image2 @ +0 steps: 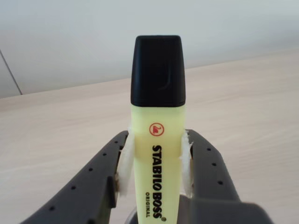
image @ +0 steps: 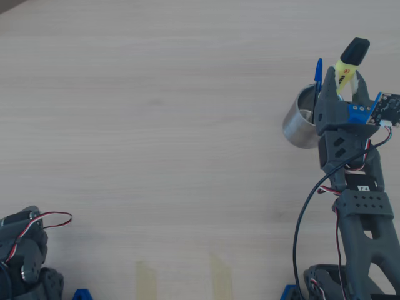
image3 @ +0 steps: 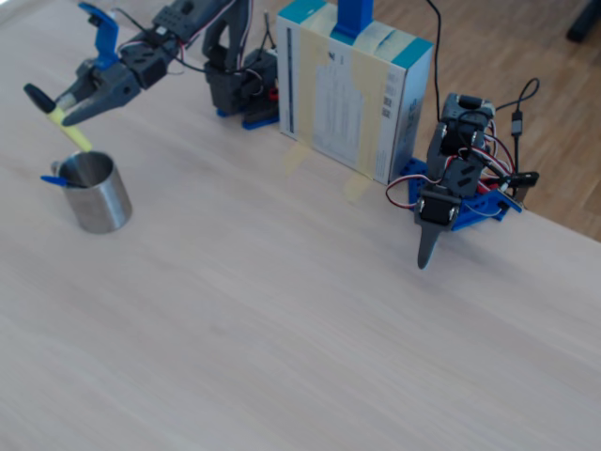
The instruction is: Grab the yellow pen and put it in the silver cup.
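the yellow pen (image2: 158, 158), a chunky highlighter with a black cap and "stabilo boss original" printed down its barrel, is clamped in the gripper (image2: 156, 163). in the wrist view the two dark grey fingers (image2: 93, 186) press white padding against both sides of the barrel, cap end pointing away from the arm. in the overhead view the pen (image: 347, 64) sticks out past the gripper (image: 340, 90), tilted, with its black cap furthest from the arm and clear of the table. its lower end is hidden by the fingers there.

the silver cup (image: 299, 122) stands upright on the light wooden table (image: 156, 125), just beside and partly under the gripper in the overhead view. a thin blue ballpoint pen (image: 318, 75) leans out of the cup. in the fixed view the pen (image3: 58, 117) hangs slanted above the cup (image3: 94, 193), its yellow end near the rim; whether it has entered the mouth cannot be told. the gripper (image3: 80, 103) is above and just behind the cup.

further off in the fixed view stand a taped cardboard box (image3: 352, 89) and a second small arm (image3: 455, 178), well apart from the cup.
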